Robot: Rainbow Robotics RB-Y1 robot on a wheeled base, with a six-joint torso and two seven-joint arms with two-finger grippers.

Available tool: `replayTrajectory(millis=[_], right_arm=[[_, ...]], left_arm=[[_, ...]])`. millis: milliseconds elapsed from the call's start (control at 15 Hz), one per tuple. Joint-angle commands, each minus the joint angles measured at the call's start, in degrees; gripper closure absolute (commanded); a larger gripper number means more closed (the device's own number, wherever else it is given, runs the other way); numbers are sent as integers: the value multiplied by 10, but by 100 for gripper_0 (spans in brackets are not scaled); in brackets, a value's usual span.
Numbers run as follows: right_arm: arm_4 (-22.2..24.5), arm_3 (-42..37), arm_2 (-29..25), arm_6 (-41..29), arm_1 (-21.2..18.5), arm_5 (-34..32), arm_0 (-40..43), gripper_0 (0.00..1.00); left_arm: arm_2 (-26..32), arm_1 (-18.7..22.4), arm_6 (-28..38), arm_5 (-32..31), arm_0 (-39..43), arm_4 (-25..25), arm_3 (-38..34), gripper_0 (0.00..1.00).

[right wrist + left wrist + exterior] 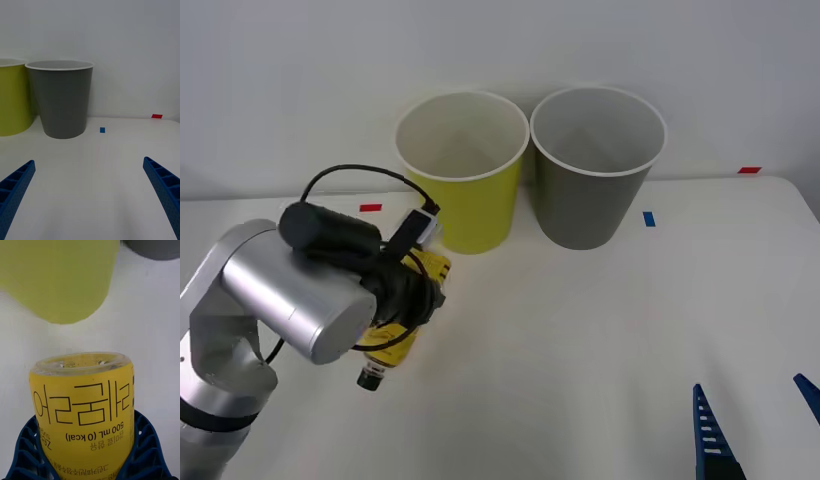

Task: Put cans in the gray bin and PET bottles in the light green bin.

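My left gripper (87, 427) is shut on the PET bottle (82, 397), a slim bottle with a yellow label and dark print, its blue fingers (148, 450) hugging both sides. In the front view the bottle (395, 342) lies slanted under my left wrist (405, 295), with its black cap toward me and its base toward the light green bin (465, 205). The gray bin (592, 195) stands right beside the green one, and it also rises ahead of my right gripper (63, 101). That gripper (758, 420) is open and empty at the near right of the table. Cans are out of view.
Both bins stand upright at the back of the white table (600, 330), close to a pale wall. Small tape marks lie on the table: blue (649, 218), red (370, 208) and red (749, 170). A black cable (360, 172) loops over my left wrist.
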Motion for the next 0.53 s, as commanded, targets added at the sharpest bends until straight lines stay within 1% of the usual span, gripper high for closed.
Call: replayTrajectory(millis=[67,200,333,533], right_arm=[[0,0,0,0,0,0,0,0],[0,0,0,0,0,0,0,0],[0,0,0,0,0,0,0,0],[0,0,0,0,0,0,0,0]], left_arm=[[31,-7,-24,-16,37,7,-51,100],[48,-5,-27,-40,61,16,-94,100],[71,-4,-34,-46,77,35,-137,100],[127,0,-46,-52,90,81,-200,100]])
